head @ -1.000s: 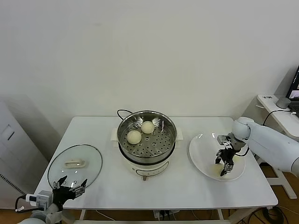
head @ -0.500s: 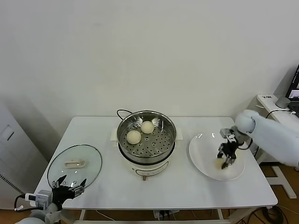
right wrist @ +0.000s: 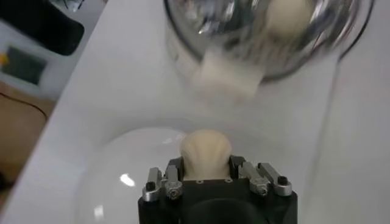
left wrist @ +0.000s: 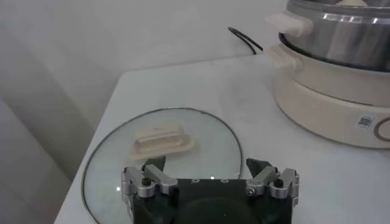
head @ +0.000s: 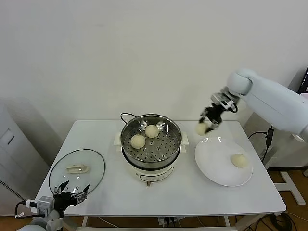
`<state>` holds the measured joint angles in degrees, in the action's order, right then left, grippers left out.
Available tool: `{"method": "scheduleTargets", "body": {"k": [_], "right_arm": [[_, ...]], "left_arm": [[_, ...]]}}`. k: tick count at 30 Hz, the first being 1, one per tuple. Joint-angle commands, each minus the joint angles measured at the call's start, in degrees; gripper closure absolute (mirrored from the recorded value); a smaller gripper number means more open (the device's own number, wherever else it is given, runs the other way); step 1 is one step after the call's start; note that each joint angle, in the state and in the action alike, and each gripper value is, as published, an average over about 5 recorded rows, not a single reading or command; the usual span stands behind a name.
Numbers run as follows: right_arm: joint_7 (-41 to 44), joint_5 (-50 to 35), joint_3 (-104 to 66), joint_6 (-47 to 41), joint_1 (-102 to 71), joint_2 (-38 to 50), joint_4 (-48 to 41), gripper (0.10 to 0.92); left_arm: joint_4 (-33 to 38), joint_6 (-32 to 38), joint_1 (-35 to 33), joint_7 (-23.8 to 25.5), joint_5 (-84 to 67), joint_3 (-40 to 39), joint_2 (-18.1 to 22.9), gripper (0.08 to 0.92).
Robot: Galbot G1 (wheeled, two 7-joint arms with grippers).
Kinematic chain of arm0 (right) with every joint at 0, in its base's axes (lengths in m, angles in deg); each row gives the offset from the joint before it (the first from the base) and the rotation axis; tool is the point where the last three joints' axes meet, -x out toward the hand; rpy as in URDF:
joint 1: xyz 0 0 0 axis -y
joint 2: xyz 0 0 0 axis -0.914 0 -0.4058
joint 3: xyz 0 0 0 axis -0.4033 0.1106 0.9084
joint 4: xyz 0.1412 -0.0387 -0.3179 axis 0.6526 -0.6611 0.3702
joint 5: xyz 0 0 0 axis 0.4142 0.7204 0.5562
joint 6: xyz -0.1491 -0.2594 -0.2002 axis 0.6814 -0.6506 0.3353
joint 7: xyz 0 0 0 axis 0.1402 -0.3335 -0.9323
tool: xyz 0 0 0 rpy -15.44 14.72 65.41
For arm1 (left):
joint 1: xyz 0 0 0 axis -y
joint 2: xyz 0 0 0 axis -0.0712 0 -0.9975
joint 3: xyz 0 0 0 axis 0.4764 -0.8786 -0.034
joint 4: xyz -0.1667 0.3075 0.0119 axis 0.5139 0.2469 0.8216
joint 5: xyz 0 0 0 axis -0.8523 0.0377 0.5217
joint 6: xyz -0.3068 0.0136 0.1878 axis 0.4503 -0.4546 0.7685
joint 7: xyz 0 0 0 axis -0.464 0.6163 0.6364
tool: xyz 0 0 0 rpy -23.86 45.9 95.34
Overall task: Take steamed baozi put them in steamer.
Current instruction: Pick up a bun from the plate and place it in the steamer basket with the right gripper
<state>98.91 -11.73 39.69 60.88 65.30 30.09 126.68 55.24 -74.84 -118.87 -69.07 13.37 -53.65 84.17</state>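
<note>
My right gripper (head: 206, 126) (right wrist: 206, 163) is shut on a steamed baozi (head: 201, 128) (right wrist: 206, 151), held in the air above the far edge of the white plate (head: 214, 171), to the right of the steamer (head: 169, 126). Two baozi (head: 138, 141) (head: 152, 131) lie in the steel steamer basket on its cream pot body (head: 154, 172). One more baozi (head: 238, 160) rests on the plate. The right wrist view shows the steamer rim (right wrist: 189, 45) ahead of the held bun, with a baozi (right wrist: 289, 15) inside. My left gripper (head: 71, 192) (left wrist: 207, 167) is open and parked at the front left corner.
A round glass lid (head: 77, 169) (left wrist: 164, 146) with a white handle lies flat on the table's left side, just ahead of the left gripper. A black cord (head: 126, 115) runs behind the pot. A second table (head: 284, 115) stands at the far right.
My right gripper has lifted a baozi off the plate and carried it up and left toward the steamer. One baozi stays on the plate. The left arm has not moved.
</note>
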Motion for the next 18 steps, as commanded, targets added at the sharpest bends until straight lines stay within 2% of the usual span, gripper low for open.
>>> {"method": "scheduleTargets", "body": {"k": [1,8,18], "right_arm": [[-0.9,1.6,-1.0,15.5,3.4,-12.3,4.1,0.558],[-1.0,7.8,-1.3,25.1,-0.2,-16.9,6.5,0.558],[-0.4,14.4,0.2,28.7,-5.2,-17.0,10.8,0.558]], "left_arm": [[0.0,0.0,0.0,0.0,0.1,-0.3,0.3,0.177],[0.1,0.0,0.0,0.0,0.6,-0.6,0.7,0.177],[0.1,-0.1,0.0,0.0,0.8,-0.5,0.6,0.177]]}}
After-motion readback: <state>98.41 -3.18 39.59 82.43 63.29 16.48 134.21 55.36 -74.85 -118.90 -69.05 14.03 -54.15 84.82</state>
